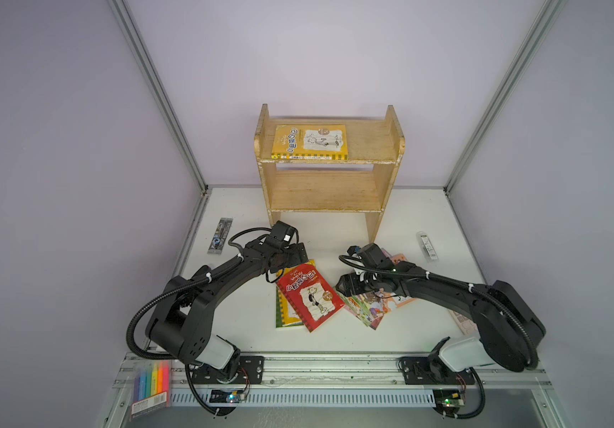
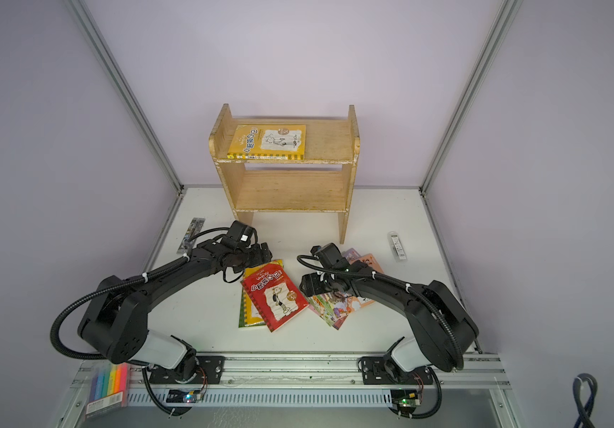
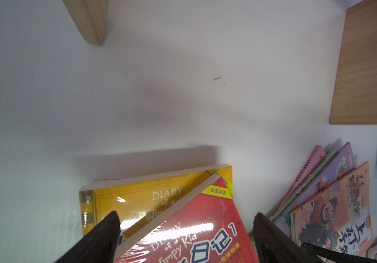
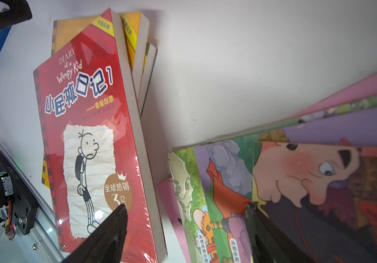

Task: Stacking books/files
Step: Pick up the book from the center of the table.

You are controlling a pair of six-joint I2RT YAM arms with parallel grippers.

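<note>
A yellow book (image 1: 309, 142) lies flat on the top board of the wooden shelf (image 1: 327, 189). On the table a red book (image 1: 311, 296) lies askew on another yellow book (image 3: 137, 200) and a green one (image 1: 279, 318). To their right, several thin cartoon books (image 1: 375, 307) are fanned out. My left gripper (image 3: 186, 218) is open and hovers over the far corner of the red book (image 3: 194, 227), one finger to each side. My right gripper (image 4: 186, 206) is open, with one finger over the red book (image 4: 87, 136) and the other at the thin books (image 4: 296, 182).
A pen pack (image 1: 220, 235) lies at the table's left edge and a small clear pack (image 1: 427, 246) at the right. A highlighter pack (image 1: 151, 385) sits at the front left. A pinkish calculator (image 1: 463, 322) shows partly under the right arm.
</note>
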